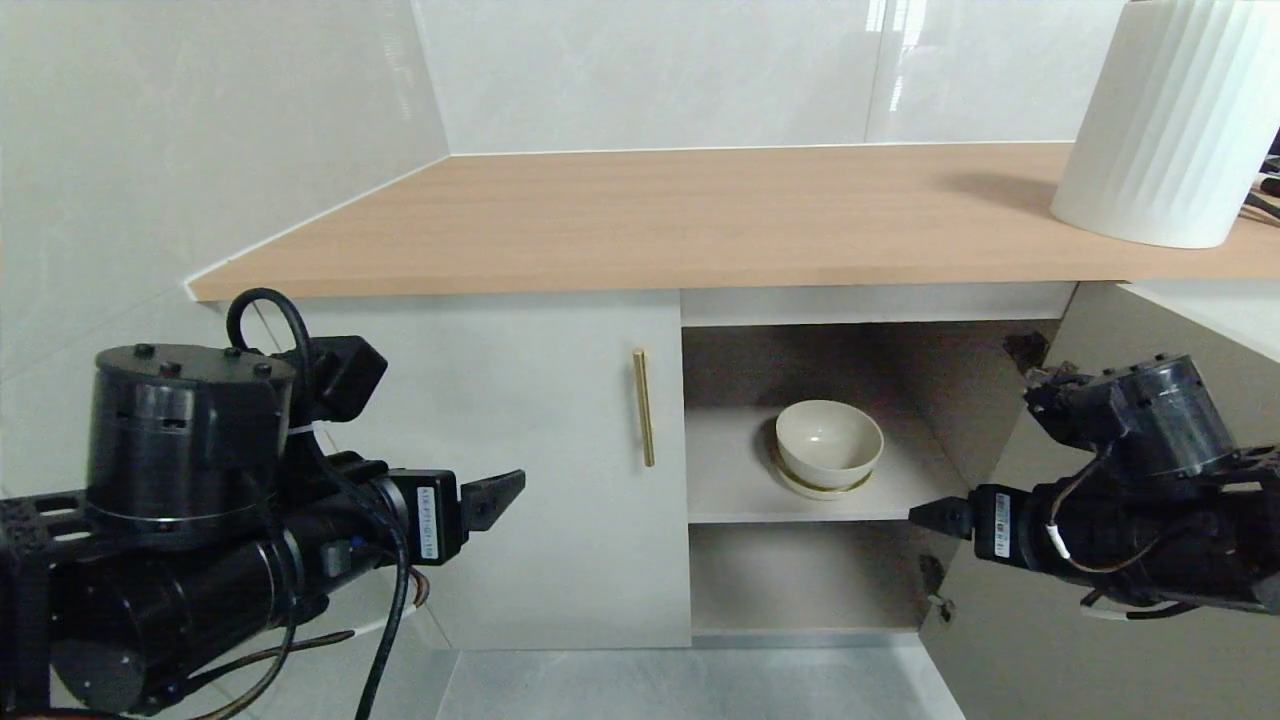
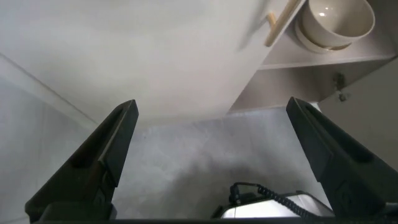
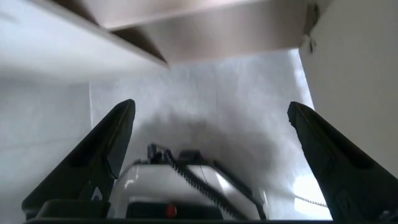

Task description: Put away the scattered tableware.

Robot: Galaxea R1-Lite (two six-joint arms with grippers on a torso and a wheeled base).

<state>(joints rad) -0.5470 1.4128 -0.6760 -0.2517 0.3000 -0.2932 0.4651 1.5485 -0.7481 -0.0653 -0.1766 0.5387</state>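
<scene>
Stickers (image 1: 432, 521) on left claw (image 1: 503, 496) and right claw (image 1: 928, 517) are unreadable.

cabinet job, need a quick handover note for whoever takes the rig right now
Left gripper: open, empty, in front of the shut left door.
Right gripper: open, empty, by the swung-open right door.
Things: bowl sits on a plate on the upper shelf of the cabinet. A white ribbed container stands on the countertop.
Done: bowl and plate are stowed.
Left: probably shutting the right door.
</scene>
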